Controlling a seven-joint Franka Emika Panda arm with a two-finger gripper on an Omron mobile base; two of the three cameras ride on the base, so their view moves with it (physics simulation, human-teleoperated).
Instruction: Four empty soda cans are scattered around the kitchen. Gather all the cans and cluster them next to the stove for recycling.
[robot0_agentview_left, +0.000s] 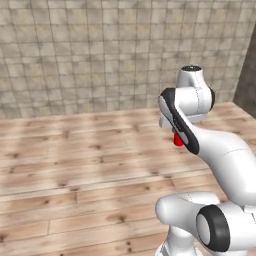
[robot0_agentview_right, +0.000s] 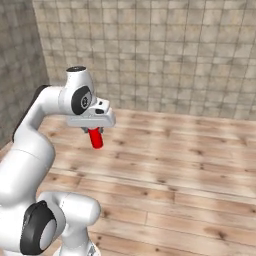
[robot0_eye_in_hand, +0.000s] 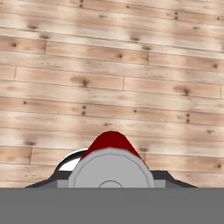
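The arm folds high over plank floor (robot0_agentview_right: 190, 165), tool (robot0_agentview_right: 93, 131) down, clamping a red soda can (robot0_agentview_right: 95, 139).

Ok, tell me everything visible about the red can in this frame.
The can is a small red cylinder with a silver top, which faces the hand camera. It hangs tilted below the gripper, shut on its upper end, well above the wood plank floor. Nothing else touches it. No markings are legible.

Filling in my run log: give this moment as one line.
gripper: shut on red soda can | can: carried above wood floor | stove: unseen
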